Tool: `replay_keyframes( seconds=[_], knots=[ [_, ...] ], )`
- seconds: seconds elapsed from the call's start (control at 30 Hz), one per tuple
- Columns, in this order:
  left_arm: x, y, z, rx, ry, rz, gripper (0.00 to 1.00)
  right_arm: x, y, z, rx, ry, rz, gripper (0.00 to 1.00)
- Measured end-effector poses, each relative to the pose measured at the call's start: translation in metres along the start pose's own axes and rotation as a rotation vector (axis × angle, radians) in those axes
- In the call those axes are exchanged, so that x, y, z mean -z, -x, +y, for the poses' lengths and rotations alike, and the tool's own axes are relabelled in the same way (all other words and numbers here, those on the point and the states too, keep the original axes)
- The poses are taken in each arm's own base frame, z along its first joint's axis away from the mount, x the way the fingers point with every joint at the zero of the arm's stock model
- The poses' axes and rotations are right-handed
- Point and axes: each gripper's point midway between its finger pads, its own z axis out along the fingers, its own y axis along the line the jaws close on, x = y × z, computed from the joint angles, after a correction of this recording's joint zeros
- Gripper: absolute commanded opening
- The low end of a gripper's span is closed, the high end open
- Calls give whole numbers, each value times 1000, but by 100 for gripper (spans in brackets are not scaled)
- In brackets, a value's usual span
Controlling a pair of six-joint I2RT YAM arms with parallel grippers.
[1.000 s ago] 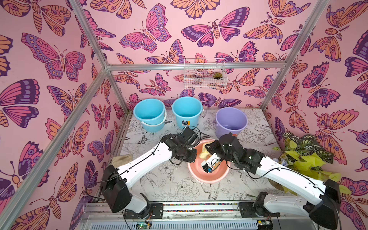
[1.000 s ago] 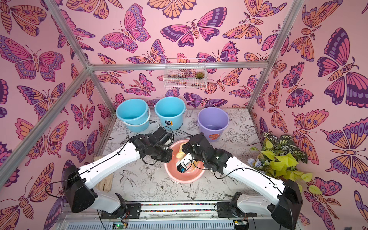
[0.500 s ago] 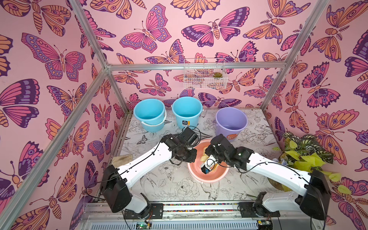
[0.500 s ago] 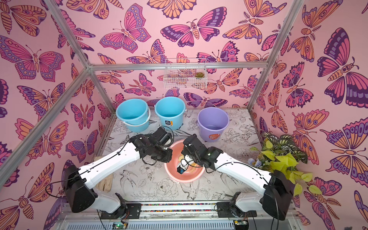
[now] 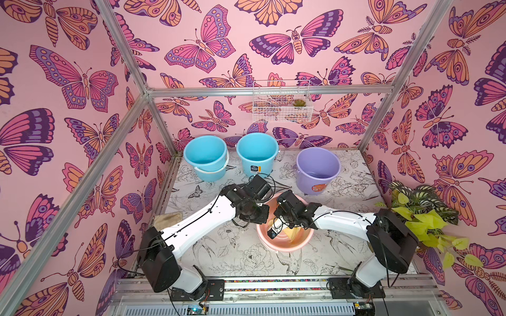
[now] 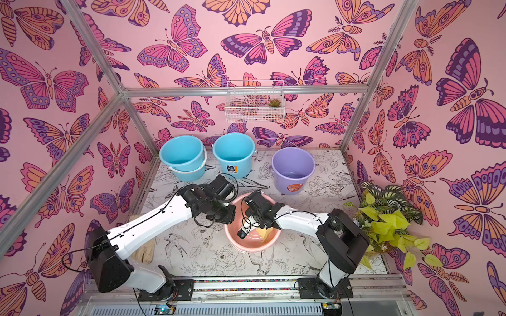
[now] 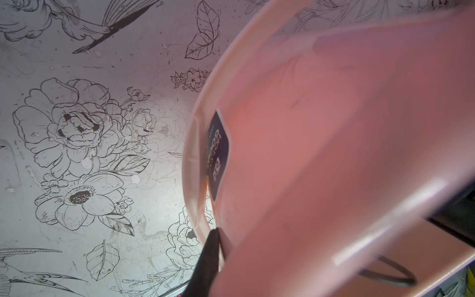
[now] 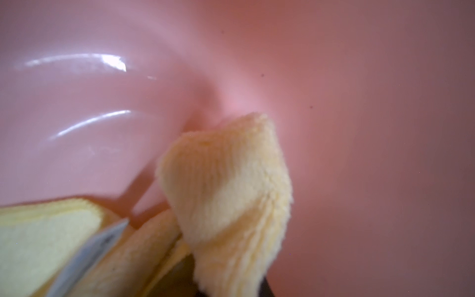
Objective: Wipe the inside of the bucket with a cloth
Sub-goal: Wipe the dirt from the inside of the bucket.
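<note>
Right wrist view: the right gripper (image 8: 226,290) is clamped on the pale yellow cloth (image 8: 226,185), fingers (image 8: 266,290) pressed together with the fabric bunched between them. Beyond the fingertips, a folded lobe of the cloth lies against the inner wall of the pink bucket (image 8: 359,128). A second fold and a pale label (image 8: 87,257) lie beside the fingers. Left wrist view: the left gripper (image 7: 221,237) pinches the bucket wall at the rim; one dark finger (image 7: 208,259) shows on the outer side, the other is hidden behind the wall. A dark sticker (image 7: 218,154) on the bucket sits just ahead of that finger, with the printed table (image 7: 77,77) beyond it.
</note>
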Motion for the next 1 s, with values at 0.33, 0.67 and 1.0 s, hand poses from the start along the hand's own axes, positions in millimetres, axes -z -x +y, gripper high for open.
replay_keyframes(
  seconds=[0.33,0.67,1.0],
  knots=[
    [0,0,-5,-24,-16,-3,0,49,4,-27,2,-118,-42,0],
    [1,-3,-3,-34,-10,6,0,105,42,-81,243,-255,-93,0],
    [2,-3,-2,-35,-7,8,0,115,42,-85,329,-239,-42,0]
  ],
)
